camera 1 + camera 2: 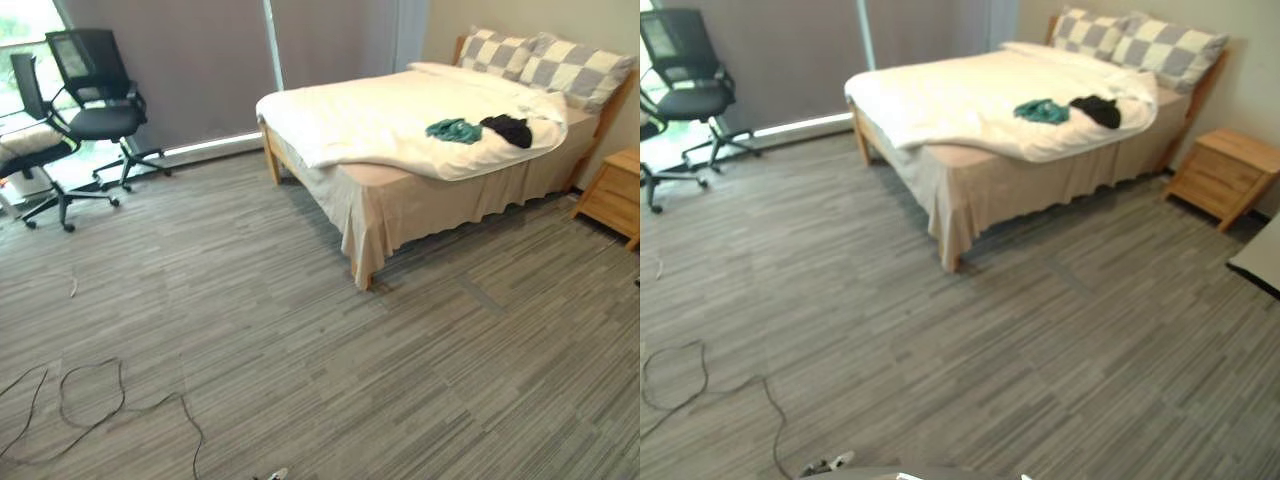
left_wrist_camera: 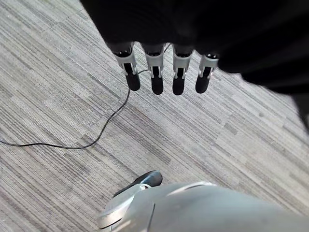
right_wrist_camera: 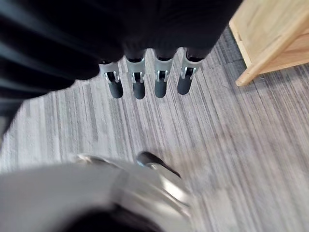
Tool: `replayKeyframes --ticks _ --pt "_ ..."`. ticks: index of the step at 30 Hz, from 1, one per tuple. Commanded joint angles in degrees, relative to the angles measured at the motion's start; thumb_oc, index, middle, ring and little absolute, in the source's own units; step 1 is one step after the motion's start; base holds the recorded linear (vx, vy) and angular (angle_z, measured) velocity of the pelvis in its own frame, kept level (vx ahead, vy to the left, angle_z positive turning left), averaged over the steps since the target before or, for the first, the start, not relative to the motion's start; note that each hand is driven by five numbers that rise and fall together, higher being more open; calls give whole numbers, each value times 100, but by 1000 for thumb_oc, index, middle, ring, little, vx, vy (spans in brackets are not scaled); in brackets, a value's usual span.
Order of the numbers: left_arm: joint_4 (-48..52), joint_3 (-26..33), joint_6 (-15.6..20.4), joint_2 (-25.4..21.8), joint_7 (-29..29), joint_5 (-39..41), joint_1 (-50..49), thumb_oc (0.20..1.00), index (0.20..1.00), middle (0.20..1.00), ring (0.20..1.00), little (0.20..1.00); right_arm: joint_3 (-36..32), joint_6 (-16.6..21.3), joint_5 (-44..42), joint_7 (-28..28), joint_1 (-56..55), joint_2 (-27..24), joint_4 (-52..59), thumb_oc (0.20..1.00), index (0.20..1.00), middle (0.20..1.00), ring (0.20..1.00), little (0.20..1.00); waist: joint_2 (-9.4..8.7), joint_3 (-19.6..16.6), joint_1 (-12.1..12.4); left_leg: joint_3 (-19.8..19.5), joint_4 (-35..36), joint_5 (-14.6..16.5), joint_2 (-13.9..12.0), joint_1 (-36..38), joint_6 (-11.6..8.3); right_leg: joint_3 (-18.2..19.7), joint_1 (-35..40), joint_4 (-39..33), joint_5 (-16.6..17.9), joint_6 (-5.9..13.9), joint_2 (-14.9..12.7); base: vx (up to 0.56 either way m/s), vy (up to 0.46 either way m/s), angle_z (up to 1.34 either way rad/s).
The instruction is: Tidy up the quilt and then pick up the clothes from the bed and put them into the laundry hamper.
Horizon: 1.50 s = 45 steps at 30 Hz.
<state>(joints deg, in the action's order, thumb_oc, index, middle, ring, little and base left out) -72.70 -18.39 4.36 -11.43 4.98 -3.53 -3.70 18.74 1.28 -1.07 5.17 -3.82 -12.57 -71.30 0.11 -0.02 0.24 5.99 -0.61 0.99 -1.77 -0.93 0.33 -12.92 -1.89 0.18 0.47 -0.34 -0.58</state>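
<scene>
Stood well back from the bed [image 1: 400, 215], across a stretch of striped floor [image 1: 300, 350], so nothing of the task yet begun, by the look of it. Quilt [image 1: 380, 120] lying rumpled and skewed, bunched toward the near side edge and sagging over it, leaving the foot corner of the mattress bare; hence the tidying called for first. Two garments on the quilt near the head end by that same side edge: a teal garment [image 1: 454, 130] and a black garment [image 1: 508, 129], just beside each other, apart from the checked pillows [image 1: 545, 60] at the headboard. Left hand [image 2: 164, 72] hung over the floor, fingers straight and relaxed, holding nothing. Right hand [image 3: 147, 79] likewise slack and empty, above the floor near a piece of wooden furniture away from the bed. Both probably idle for walking in. Office chairs [image 1: 90, 100] off by the window. No laundry hamper made out.
</scene>
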Motion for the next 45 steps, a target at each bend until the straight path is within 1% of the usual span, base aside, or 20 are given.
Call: replayKeyframes --ticks 1,15,17,20,22,25,27,28,31,34,35,36,37,38,39,40,41,43,44,45 --pt "-133 -177 190 290 98 -272 626 1000 1000 1000 1000 1000 78 157 -96 98 642 121 2 1000 1000 1000 1000 1000 -23 637 -68 115 561 -37 228 591 -270 -17 686 -518 32 827 -382 0 0 0" --pt "31 -444 201 286 157 -569 668 1000 1000 1000 1000 1000 158 125 33 145 709 68 214 1000 1000 1000 1000 1000 -28 899 -112 164 561 84 267 545 -145 95 516 -328 26 870 -388 32 36 -5" --pt "-12 -415 155 257 142 -549 734 1000 1000 1000 1000 1000 166 115 -10 139 785 138 183 1000 1000 1000 1000 1000 -62 992 -90 178 561 94 249 513 -97 108 255 212 -80 887 -356 22 24 -12" --pt "-84 -259 96 153 170 -420 912 1000 1000 1000 1000 1000 158 112 -81 116 903 258 315 1000 1000 1000 1000 1000 -63 1156 -100 350 561 287 127 690 -54 -315 -509 1888 122 1373 -579 117 38 -36" --pt "-97 -227 75 113 181 -407 916 1000 1000 1000 1000 1000 122 99 -114 118 859 285 417 1000 1000 1000 1000 1000 -49 1199 -132 365 561 343 64 816 -73 -450 -672 2183 290 1427 -655 192 -2 -33" --pt "-87 -236 96 66 232 -412 935 1000 1000 1000 1000 1000 101 133 -281 162 717 302 893 1000 1000 1000 1000 1000 -69 1267 -281 410 561 505 15 1085 -186 -745 -833 1605 184 1241 -768 382 -91 -11" --pt "-72 -354 111 98 298 -581 1016 1000 1000 1000 1000 1000 136 147 -312 208 632 319 1247 1000 1000 1000 1000 1000 -125 1276 -395 408 561 648 14 1218 -281 -826 -960 690 315 1159 -869 451 -209 5" --pt "-103 -428 123 109 334 -833 1104 1000 1000 1000 1000 1000 99 123 -371 208 500 360 1661 1000 1000 1000 1000 1000 -84 1321 -510 428 561 865 -149 1469 -454 -867 -1206 -88 637 1281 -1121 466 -224 10" --pt "-187 -414 128 73 345 -1038 1116 1000 1000 1000 1000 1000 113 128 -412 166 208 310 2184 1000 1000 1000 1000 1000 -3 1314 -603 490 561 1216 -273 1943 -561 -942 -1278 -161 768 1385 -1249 568 -223 20" --pt "-227 -407 119 89 351 -1031 1062 1000 1000 1000 1000 1000 209 102 -370 108 86 191 2361 1000 1000 1000 1000 1000 45 1296 -684 500 200 871 -382 2027 -666 -1052 -1145 25 845 1195 -1142 417 -158 1" --pt "-218 -392 121 86 341 -1002 1019 1000 1000 1000 1000 1000 222 116 -316 67 44 96 2488 1000 1000 1000 1000 1000 123 1276 -723 544 -358 471 -516 1957 -775 -1078 -1041 36 800 1055 -968 637 -389 6" --pt "-143 -398 139 40 298 -972 894 1000 1000 1000 1000 1000 316 100 -177 2 -62 -52 2670 1000 1000 1000 1000 1000 111 1280 -628 444 -1923 -457 -778 1332 -925 -1181 -548 -242 664 725 -610 629 -456 13" --pt "-28 -402 172 4 292 -942 871 1000 1000 1000 1000 1000 336 97 -106 -31 -95 -136 2816 1000 1000 1000 1000 1000 21 1341 -514 343 -2700 -841 -815 984 -892 -1182 -294 -348 585 576 -503 436 -374 7" --pt "-24 -405 171 2 291 -942 868 1000 1000 1000 1000 1000 334 93 -105 -32 -98 -136 2821 1000 1000 1000 1000 1000 31 1336 -524 323 -2742 -823 -832 953 -899 -1197 -294 -359 589 569 -489 373 -262 -7" --pt "123 -409 187 -10 321 -876 907 1000 1000 1000 1000 1000 370 70 -38 -62 -51 -216 3014 1000 1000 1000 1000 1000 -78 1397 -377 197 -3398 -1073 -813 727 -829 -1160 -54 -445 508 418 -383 316 -232 -86" --pt "257 -430 189 -24 351 -815 948 1000 1000 1000 1000 1000 367 56 -7 -58 8 -258 3054 1000 1000 1000 1000 1000 -220 1474 -247 154 -4018 -960 -791 274 -723 -1086 97 -489 429 370 -403 637 -299 -98" --pt "496 -455 181 -4 424 -730 952 1000 1000 1000 1000 1000 473 5 153 -18 193 -356 3175 1000 1000 1000 1000 1000 -407 1616 80 154 -4411 -431 -593 -494 -565 -815 385 -518 191 382 -442 585 -152 -114" --pt "640 -410 143 13 441 -645 916 1000 1000 1000 1000 1000 526 -47 214 1 324 -361 3343 1000 1000 1000 1000 1000 -446 1596 380 231 -4006 -233 -487 -1125 -546 -456 599 -518 -43 452 -380 540 34 -51" --pt "635 -388 122 44 463 -619 914 1000 1000 1000 1000 1000 549 -43 219 30 371 -369 3420 1000 1000 1000 1000 1000 -425 1561 469 243 -3357 -213 -415 -1214 -497 -328 633 -518 -146 488 -322 304 77 -69" --pt "634 -388 121 45 464 -619 916 1000 1000 1000 1000 1000 548 -44 219 29 372 -370 3422 1000 1000 1000 1000 1000 -450 1555 475 266 -3302 -250 -388 -1198 -488 -319 619 -518 -138 492 -351 432 94 -93"
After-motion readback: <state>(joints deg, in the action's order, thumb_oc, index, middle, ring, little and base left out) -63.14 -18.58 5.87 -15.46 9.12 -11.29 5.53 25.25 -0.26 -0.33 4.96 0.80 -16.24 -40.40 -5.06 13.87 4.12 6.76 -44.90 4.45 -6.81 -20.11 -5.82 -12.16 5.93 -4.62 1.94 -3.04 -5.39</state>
